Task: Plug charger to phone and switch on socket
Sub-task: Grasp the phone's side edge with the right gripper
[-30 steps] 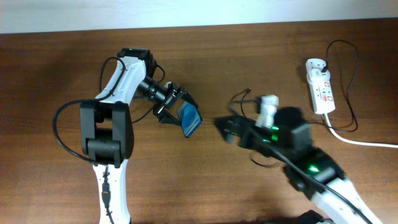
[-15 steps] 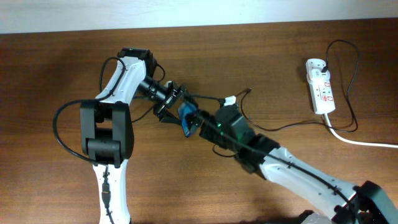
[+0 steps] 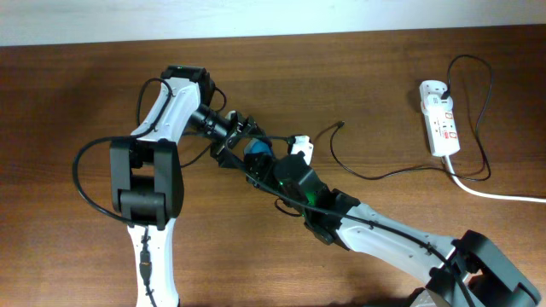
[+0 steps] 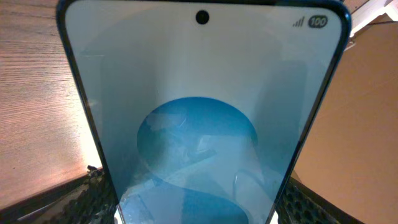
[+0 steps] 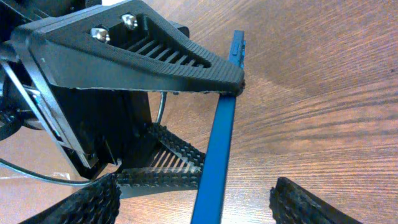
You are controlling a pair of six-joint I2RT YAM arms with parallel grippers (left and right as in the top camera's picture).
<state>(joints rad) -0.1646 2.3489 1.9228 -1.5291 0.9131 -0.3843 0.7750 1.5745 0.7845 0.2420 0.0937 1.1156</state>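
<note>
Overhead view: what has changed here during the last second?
The right gripper moved over toward the left arm, to the phone, and now stands open around its edge, not gripping. The left gripper kept holding the phone; the charger and the socket lay where they were.

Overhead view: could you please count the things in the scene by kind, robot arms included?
Phone: 1
Charger cable: 1
Power strip: 1
Robot arms: 2 (left arm, right arm)
Total: 5
</note>
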